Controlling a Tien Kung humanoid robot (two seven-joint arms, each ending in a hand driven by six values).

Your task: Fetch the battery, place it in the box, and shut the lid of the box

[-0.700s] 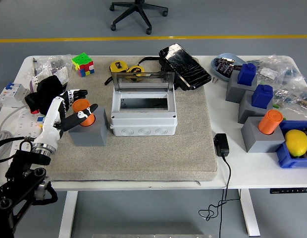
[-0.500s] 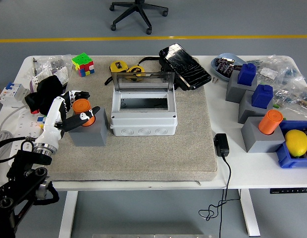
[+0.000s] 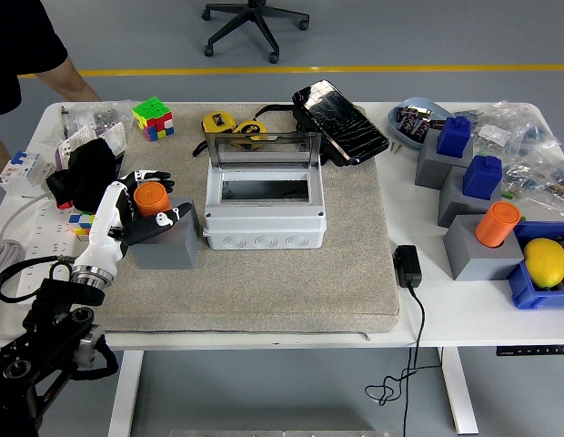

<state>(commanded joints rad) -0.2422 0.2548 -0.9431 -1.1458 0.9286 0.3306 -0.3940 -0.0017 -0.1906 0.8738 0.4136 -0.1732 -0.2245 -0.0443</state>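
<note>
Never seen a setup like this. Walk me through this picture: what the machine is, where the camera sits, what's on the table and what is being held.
The camera sits high on a humanoid robot and looks down over a white table covered by a grey mat. The robot's left arm comes in from the lower left; its left hand has five white and black fingers. They are placed around the orange battery, a short cylinder standing in a grey block; it is not lifted out. The right arm is out of view.

Beside the block stands the grey box with its clear lid raised. Around it lie a puzzle cube, a yellow tape measure and a black pouch. To the right are more grey blocks with blue and orange pieces and a lemon in a blue tray. A person stands at the far left corner.
</note>
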